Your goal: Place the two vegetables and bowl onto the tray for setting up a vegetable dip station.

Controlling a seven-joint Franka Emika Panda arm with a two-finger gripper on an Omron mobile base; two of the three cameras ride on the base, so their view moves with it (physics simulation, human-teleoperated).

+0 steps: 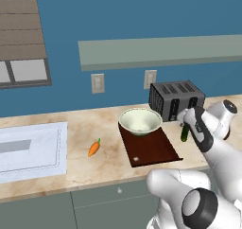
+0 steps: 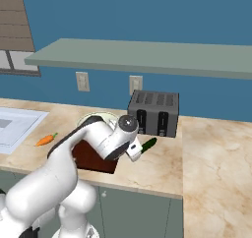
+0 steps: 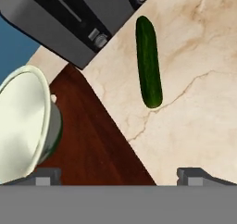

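The dark green cucumber [image 3: 149,63] lies on the marble counter to the right of the tray [image 3: 92,144], in front of the toaster. My gripper [image 3: 119,177] hangs open above the tray's right edge, short of the cucumber [image 1: 185,134], with nothing between its fingers. The pale bowl [image 1: 140,120] stands on the far end of the reddish-brown tray [image 1: 153,150]. Left of the tray, the orange carrot [image 1: 94,148] lies on the counter. In the right base view my arm hides much of the bowl [image 2: 96,118] and tray [image 2: 93,161]; the carrot [image 2: 45,140] and cucumber [image 2: 148,144] show on either side.
A dark toaster [image 1: 176,99] stands against the wall just behind the cucumber and tray. The white sink area [image 1: 28,150] lies at the far left. A grey shelf [image 1: 160,50] runs along the wall above. The counter's front edge is close below the tray.
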